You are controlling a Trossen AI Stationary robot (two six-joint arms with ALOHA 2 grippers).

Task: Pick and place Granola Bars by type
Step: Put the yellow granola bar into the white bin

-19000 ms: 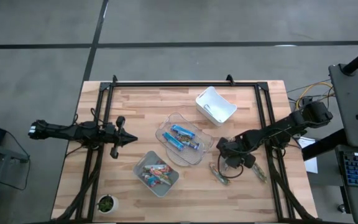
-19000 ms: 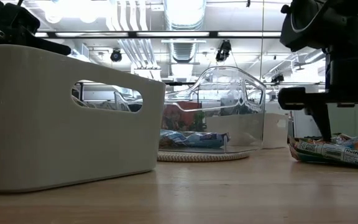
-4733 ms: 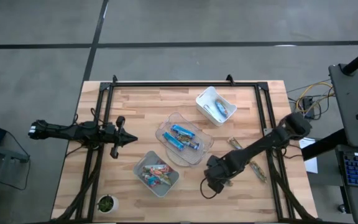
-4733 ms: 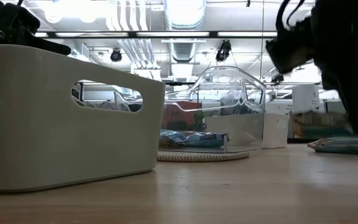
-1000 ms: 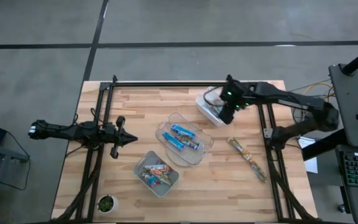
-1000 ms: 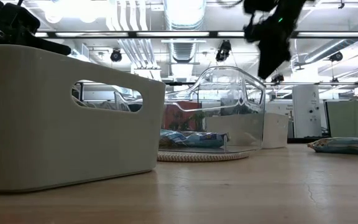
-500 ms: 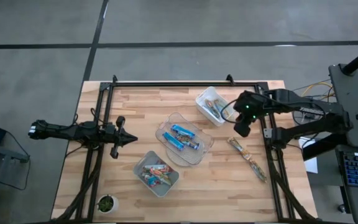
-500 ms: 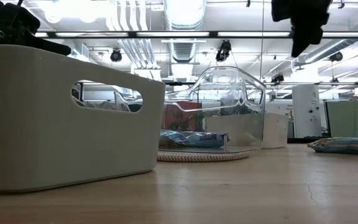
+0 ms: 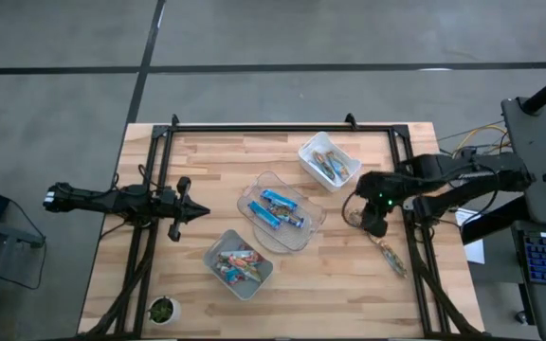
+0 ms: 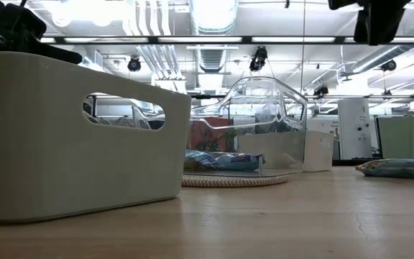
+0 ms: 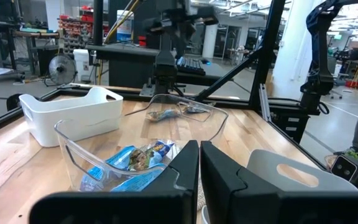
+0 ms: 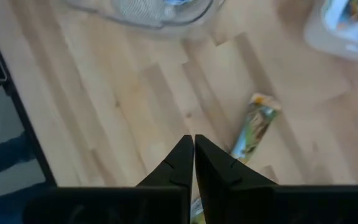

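Note:
My right gripper hangs shut above the table's right part, pointing steeply down and holding nothing; it also shows high in the low view. Just beyond its tips a greenish-brown granola bar lies flat on the wood. A second such bar lies nearer the front edge. My left gripper waits shut and level at the table's left. Blue bars lie in the clear bin, red and orange ones in the grey bin, greenish-brown ones in the white bin.
A black frame runs along the table's far edge and down both sides. A small green thing sits at the near left corner. Loose greenish-brown bars lie between the bins and the right rail.
My right gripper has swung away from over the white bin toward the table's near and right edges, and now hangs over the loose greenish-brown bars on the wood. The bins and bars have stayed where they were.

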